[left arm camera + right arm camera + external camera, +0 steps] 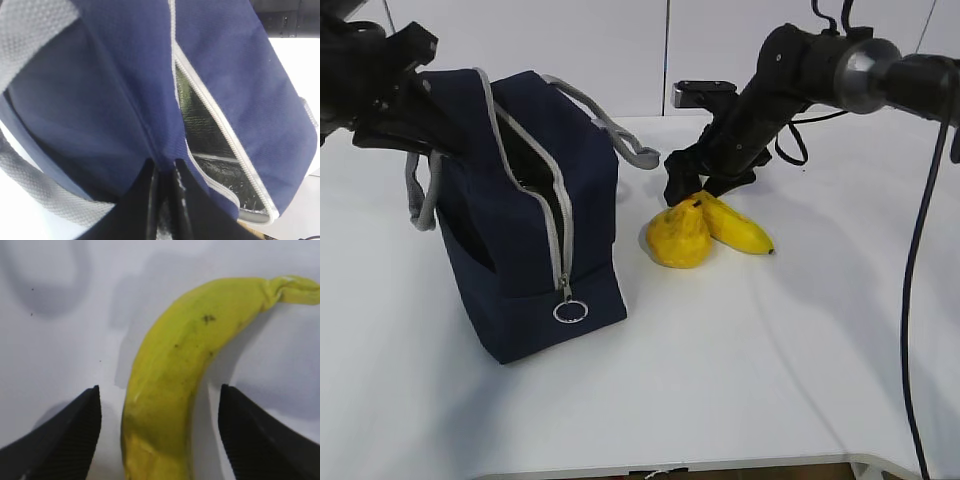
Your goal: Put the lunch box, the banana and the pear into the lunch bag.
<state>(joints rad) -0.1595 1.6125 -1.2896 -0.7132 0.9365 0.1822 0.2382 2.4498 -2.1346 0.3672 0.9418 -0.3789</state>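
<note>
- The lunch bag (535,215), a boxy navy-blue fabric one, stands upright on the white counter (720,380); everything else is placed from it.
- Its grey zipper (545,200) runs down the face toward the camera and is undone, with the metal ring pull (570,311) hanging low near the bag's base.
- Through the gap, in the left wrist view, a silvery foil lining (207,125) shows inside; what lies within cannot be made out.
- Grey webbing handles (610,125) loop off the bag's top to the right, and another strap hangs down its left side.
- The left gripper (162,192) is at the bag's upper left corner, its fingers (145,205) pressed together and pinching a fold of the navy fabric beside the zipper opening.
- The pear (680,238), squat and lumpy yellow, sits on the counter just to the right of the bag, apart from it.
- The banana (735,228) lies on the counter on the far side of the pear from the bag, touching the pear or nearly so, its dark tip pointing away from the bag.
- The right gripper (705,185) hangs right above the banana, behind the pear as seen from the bag; its fingers (65,440) are spread wide on either side of the fruit and are not touching it.
- The pear stands between the bag's open face and the banana.
- A dark cable (920,250) hangs down at the far right, well apart from the bag.
</note>
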